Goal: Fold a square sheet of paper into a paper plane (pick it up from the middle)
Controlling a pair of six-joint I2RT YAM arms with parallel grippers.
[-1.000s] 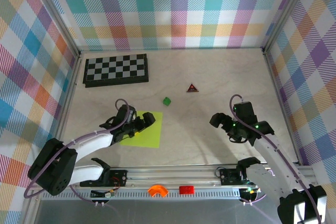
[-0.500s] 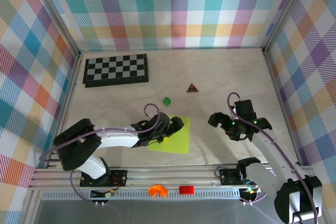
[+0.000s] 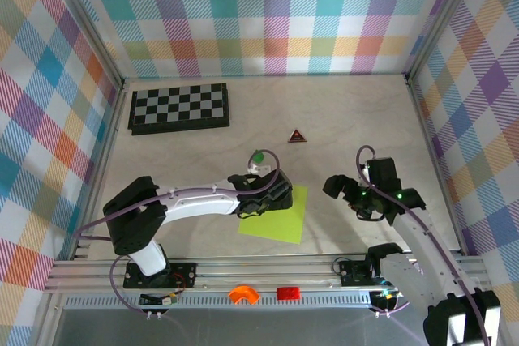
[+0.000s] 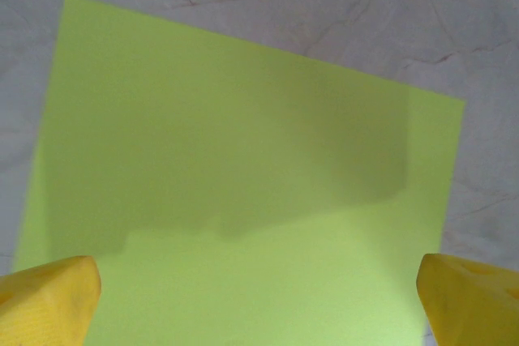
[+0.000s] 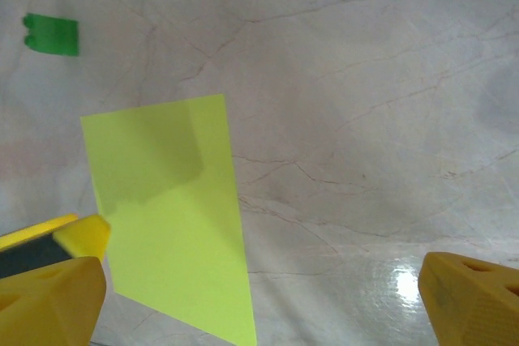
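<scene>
The square sheet of paper (image 3: 280,216) is lime yellow-green and lies flat on the marble table, with no fold showing, so no paper plane shape is in view. My left gripper (image 3: 270,197) hovers low over the sheet's left part. In the left wrist view the paper (image 4: 243,160) spreads between the wide-apart yellow fingertips (image 4: 50,301), and the left gripper (image 4: 259,305) is open and holds nothing. My right gripper (image 3: 350,198) stands open to the right of the sheet, apart from it. The right wrist view shows the sheet (image 5: 170,216) at lower left and bare table at the right gripper (image 5: 259,301).
A small dark green block (image 3: 258,156) (image 5: 51,35) sits just behind the left gripper. A chessboard (image 3: 179,108) lies at the back left and a dark triangular piece (image 3: 297,136) behind the centre. Plaid walls close three sides. Orange (image 3: 242,293) and red (image 3: 287,292) parts sit on the front rail.
The left arm has swung to the right, and the sheet has slid right with it, from near the left arm toward the table's middle. The right arm has hardly moved.
</scene>
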